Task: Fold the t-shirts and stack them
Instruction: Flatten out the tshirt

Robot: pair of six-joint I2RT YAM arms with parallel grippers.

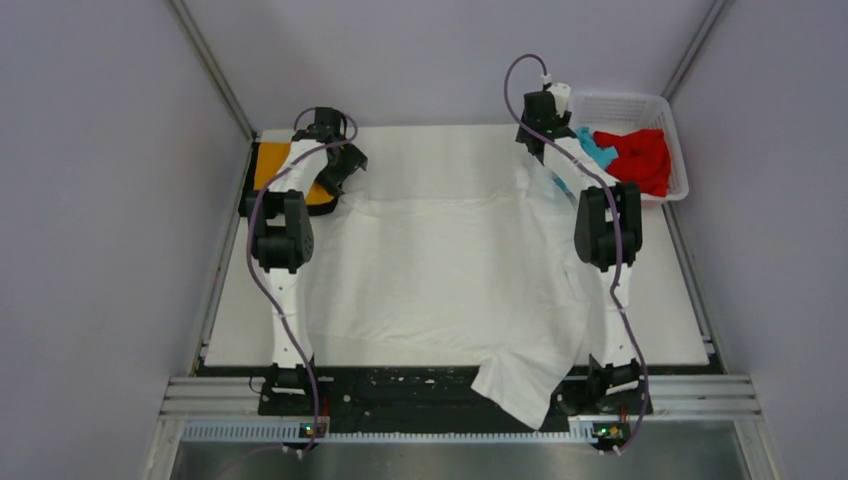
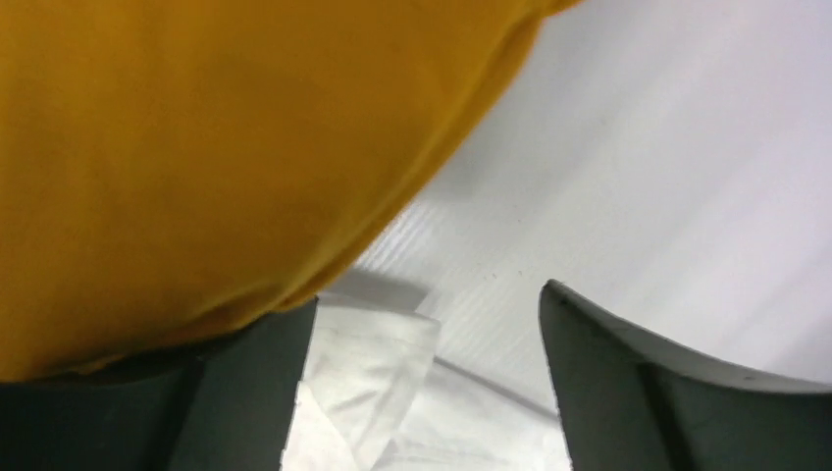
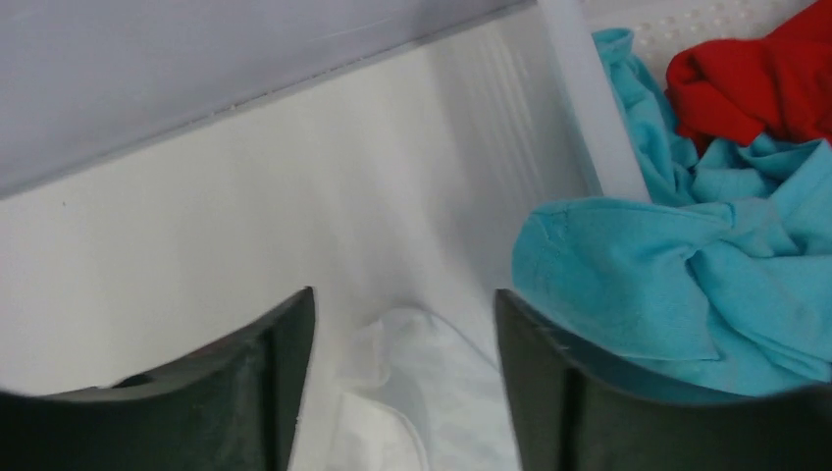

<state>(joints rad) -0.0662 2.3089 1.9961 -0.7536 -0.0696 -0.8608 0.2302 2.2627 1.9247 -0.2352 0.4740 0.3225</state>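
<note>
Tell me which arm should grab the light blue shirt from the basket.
Right. The right gripper is beside the basket, next to the light blue t-shirt; the left gripper is by the orange t-shirt.

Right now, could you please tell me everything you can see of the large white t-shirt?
The white t-shirt is soft, wrinkled cloth spread mostly flat across the table. One near corner hangs over its near edge; the right side is rucked up beside the right arm. Its far corners lie near the open left gripper and right gripper.
</note>
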